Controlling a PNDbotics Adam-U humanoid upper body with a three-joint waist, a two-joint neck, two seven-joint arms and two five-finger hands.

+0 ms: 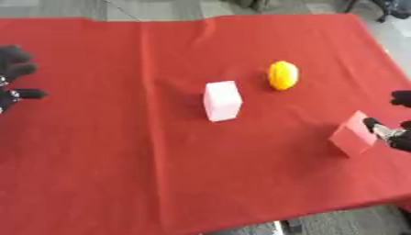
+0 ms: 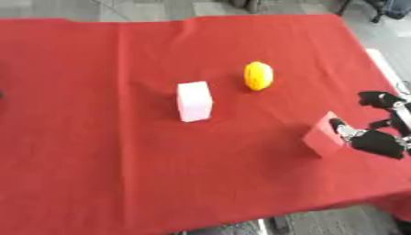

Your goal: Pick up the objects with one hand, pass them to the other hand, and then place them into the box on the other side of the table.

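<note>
Both hands black, thick fingers. Right hand (image 2: 377, 140) has silver metal parts between the black finger segments. Left hand (image 1: 14, 73) looks all black, small pale spot near its wrist side.

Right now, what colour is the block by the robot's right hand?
Red, like the cloth: the block beside the right hand shows best in the right eye view.

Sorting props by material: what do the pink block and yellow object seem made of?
Pink block: likely foam or painted wood, going by its matte, flat faces. Yellow object: probably yarn, being rounded and faintly fuzzy. Neither can be confirmed from these views.
</note>
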